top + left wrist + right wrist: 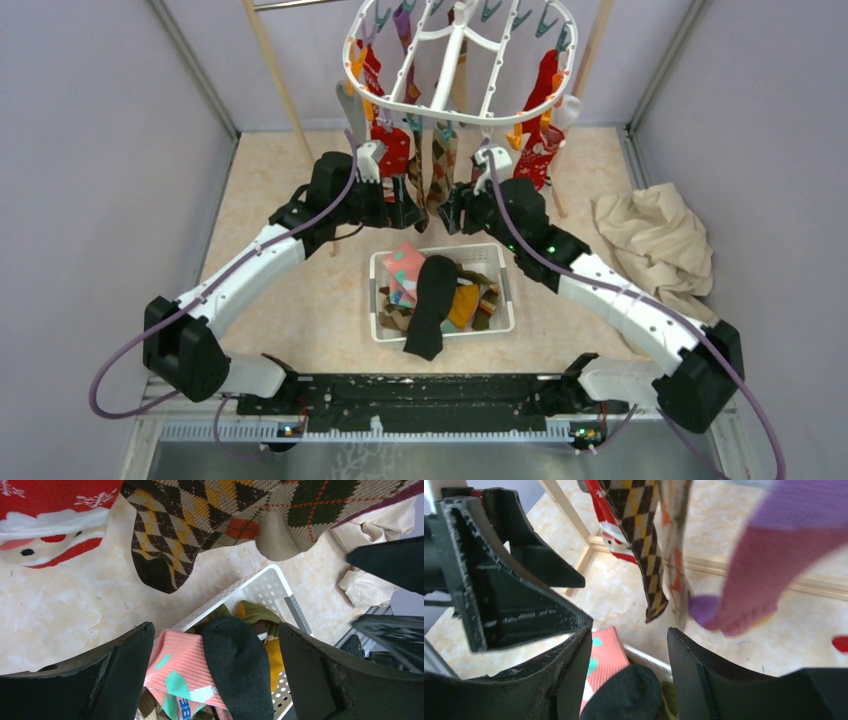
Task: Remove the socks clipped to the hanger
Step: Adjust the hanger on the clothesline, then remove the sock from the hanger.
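The left gripper [215,630] and right gripper [628,635] sit under the hanger [457,55], flanking the argyle socks [437,165] clipped at its centre — likely the next to come off. Left jaws gape wide, right jaws stand partly apart; neither holds anything. The basket [480,250] sits right below, so freed socks drop in — a few lie there. Red socks [390,150] hang clipped on either side.
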{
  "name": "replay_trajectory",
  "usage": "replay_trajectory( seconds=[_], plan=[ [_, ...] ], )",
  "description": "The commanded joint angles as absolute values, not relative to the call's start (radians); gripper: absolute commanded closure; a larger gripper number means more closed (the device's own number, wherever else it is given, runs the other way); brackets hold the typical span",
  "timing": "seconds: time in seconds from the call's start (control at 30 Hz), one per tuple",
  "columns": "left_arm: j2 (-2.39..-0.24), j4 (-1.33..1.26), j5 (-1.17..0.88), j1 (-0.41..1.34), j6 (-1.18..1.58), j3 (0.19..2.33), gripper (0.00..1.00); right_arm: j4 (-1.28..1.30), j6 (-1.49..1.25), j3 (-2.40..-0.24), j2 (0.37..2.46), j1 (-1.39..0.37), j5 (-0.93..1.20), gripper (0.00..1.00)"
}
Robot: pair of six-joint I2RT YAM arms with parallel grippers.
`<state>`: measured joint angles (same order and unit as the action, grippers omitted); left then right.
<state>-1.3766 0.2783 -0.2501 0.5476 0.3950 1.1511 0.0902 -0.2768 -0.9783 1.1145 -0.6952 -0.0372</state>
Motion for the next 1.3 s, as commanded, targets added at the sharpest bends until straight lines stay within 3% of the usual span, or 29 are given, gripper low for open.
replay_trajectory(
  seconds=[0.0,0.2,0.37,0.83,1.27],
  plan=[
    [-1.375,0.280,-0.237,0.551,0.368,1.170,0.01,-0.089,-0.238,-1.071,1.224,-0.749,-0.162,0.42],
    [-1.350,0.298,-0.224,0.548,0.357,1.160,0.01,-0.175,-0.262,-1.152,1.418,-0.757,-0.337,0.41],
    [-1.310,0.322,-0.219,0.549,0.350,1.149,0.01,-0.193,-0.254,-1.171,1.462,-0.759,-0.384,0.42],
    [-1.288,0.316,-0.211,0.549,0.351,1.113,0.01,-0.147,-0.185,-1.056,1.252,-0.759,-0.387,0.43],
    [-1.276,0.336,-0.211,0.548,0.350,1.126,0.01,-0.150,-0.173,-1.060,1.273,-0.759,-0.345,0.42]
  ],
)
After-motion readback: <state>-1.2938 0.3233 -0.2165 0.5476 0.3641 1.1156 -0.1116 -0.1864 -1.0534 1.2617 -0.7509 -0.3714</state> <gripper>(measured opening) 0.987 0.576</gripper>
